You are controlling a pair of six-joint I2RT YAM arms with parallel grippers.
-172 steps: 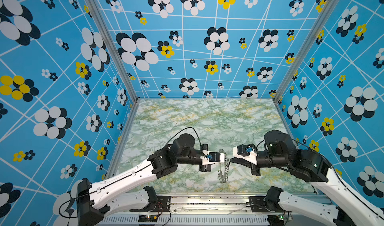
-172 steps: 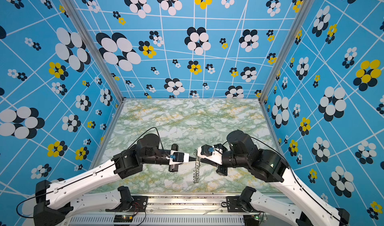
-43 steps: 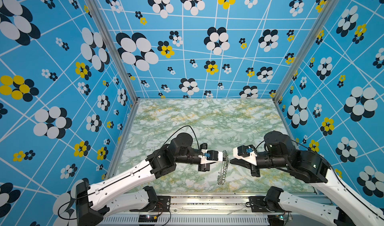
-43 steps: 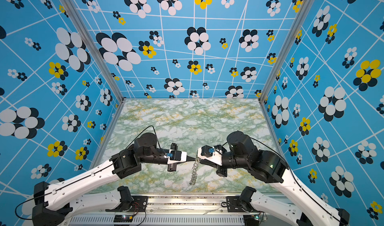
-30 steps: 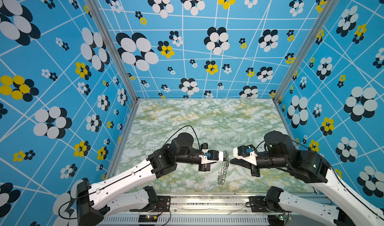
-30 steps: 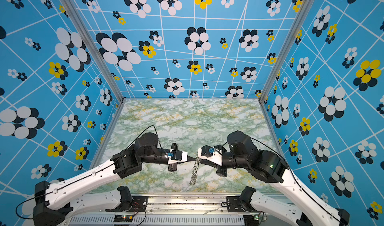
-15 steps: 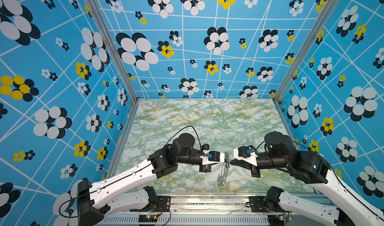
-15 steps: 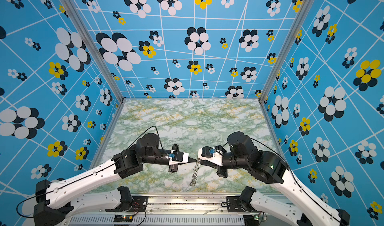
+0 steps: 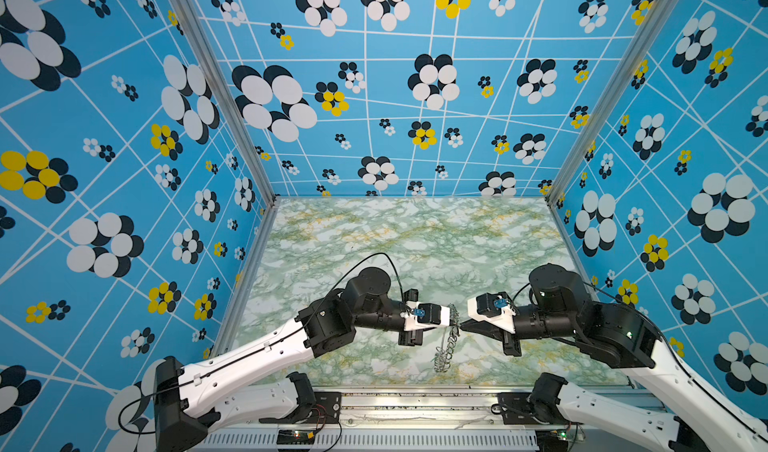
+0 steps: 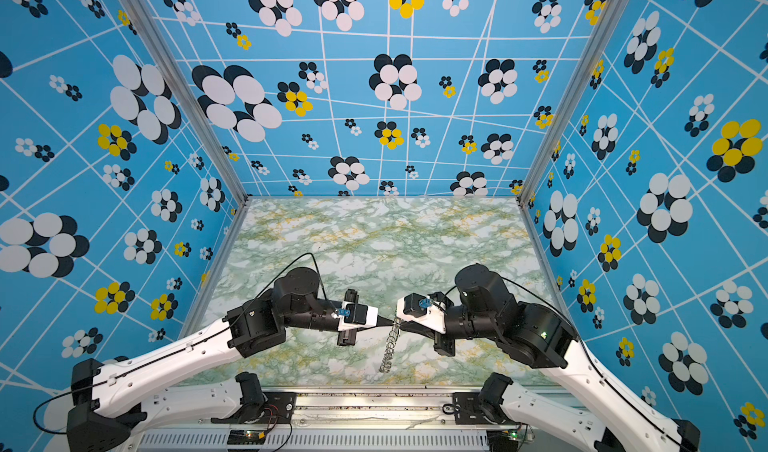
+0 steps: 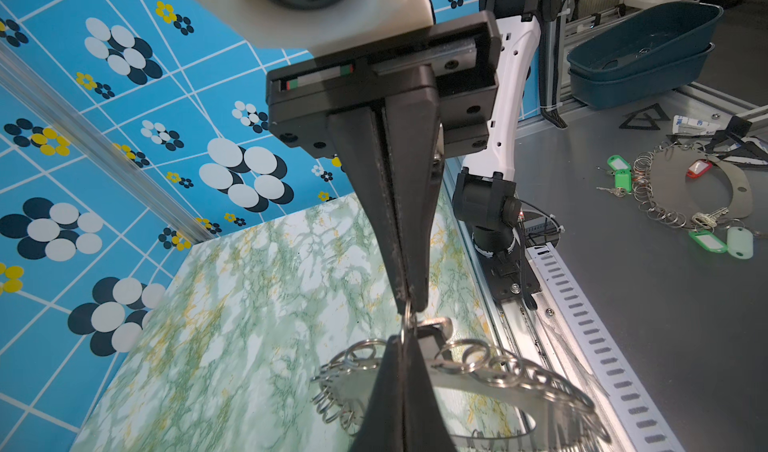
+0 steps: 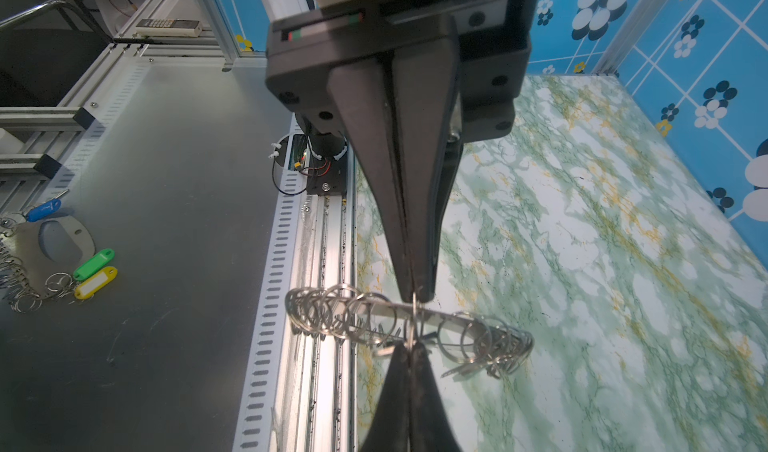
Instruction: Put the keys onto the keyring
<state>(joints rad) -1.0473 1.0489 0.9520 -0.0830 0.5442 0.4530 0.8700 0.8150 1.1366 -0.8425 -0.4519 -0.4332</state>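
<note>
The keyring (image 9: pixel 446 350) (image 10: pixel 388 352), a flat grey disc edged with wire loops, hangs edge-on high above the near part of the marble table. My left gripper (image 9: pixel 452 325) and right gripper (image 9: pixel 462 327) meet tip to tip at its top. In the left wrist view my left gripper (image 11: pixel 404 340) is shut on a wire loop of the keyring (image 11: pixel 478 383). The right gripper (image 11: pixel 409 304) pinches the same spot from the far side. In the right wrist view my right gripper (image 12: pixel 411 346) is shut on a loop of the keyring (image 12: pixel 440 317), facing the left gripper (image 12: pixel 415 298). Some keys lie on the grey bench outside.
The green marble table (image 9: pixel 374 242) is boxed in by blue flowered walls on three sides. A metal rail (image 9: pixel 415 400) runs along its near edge. On the grey bench outside lie other keyrings (image 11: pixel 706 188) (image 12: pixel 62 242) with coloured tags.
Both grippers stay shut, tip to tip on the keyring. The left gripper has edged slightly towards the near edge, and the hanging part of the keyring has swung a little.
</note>
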